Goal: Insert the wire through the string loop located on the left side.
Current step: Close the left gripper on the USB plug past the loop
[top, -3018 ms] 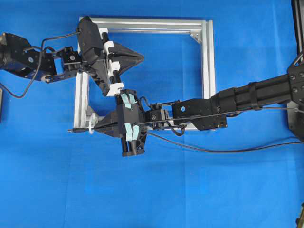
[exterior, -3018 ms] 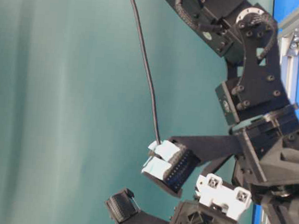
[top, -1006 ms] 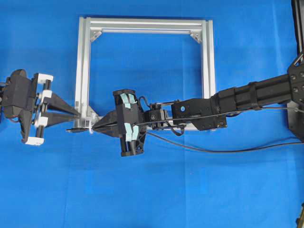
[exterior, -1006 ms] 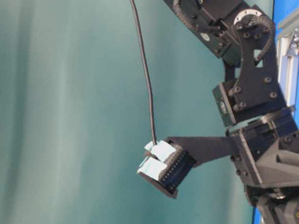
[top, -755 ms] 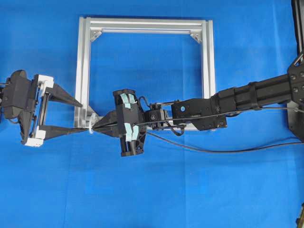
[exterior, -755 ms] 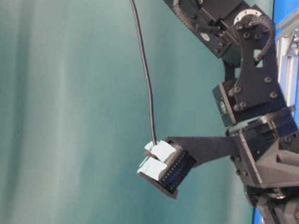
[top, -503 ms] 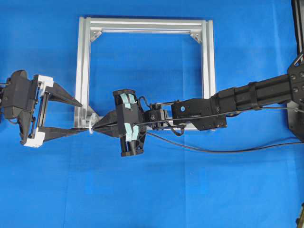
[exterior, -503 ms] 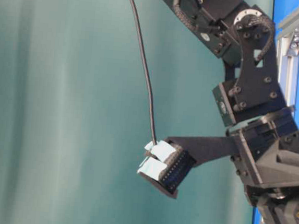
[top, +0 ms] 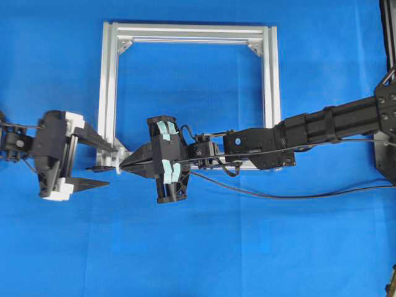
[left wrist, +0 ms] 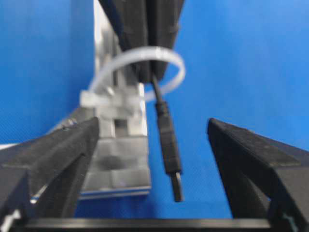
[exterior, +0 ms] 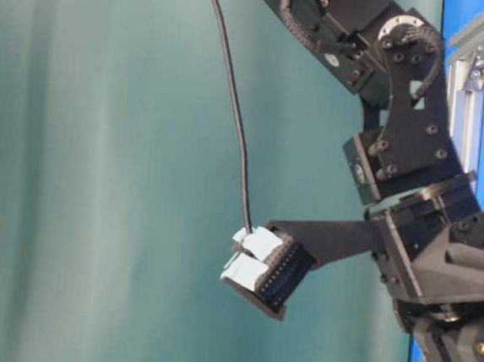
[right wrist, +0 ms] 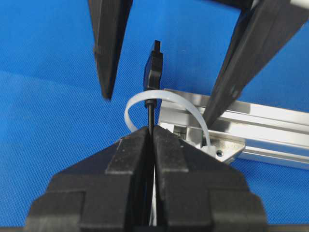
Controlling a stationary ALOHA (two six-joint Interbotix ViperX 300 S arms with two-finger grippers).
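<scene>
1. Right black gripper [right wrist: 150, 140] is clamping the thin black cable with small dark plug [right wrist: 152, 67], plug already poking through the tiny white translucent string loop [right wrist: 166, 104] at the silver aluminium frame [top: 270, 93] corner
2. Left black gripper [left wrist: 154, 145] is sitting spread wide, flanking the plug
3. Cable probably light and floppy; rigid plug body looking like the best hold

We saw a blue cloth [top: 204, 247] covering the table under everything. On it lay a square silver frame [top: 270, 93] of aluminium bars, flat, with small corner brackets [top: 254, 48] inside its far corners. In the table-level view a plain teal wall [exterior: 99, 168] stood behind the scene
</scene>
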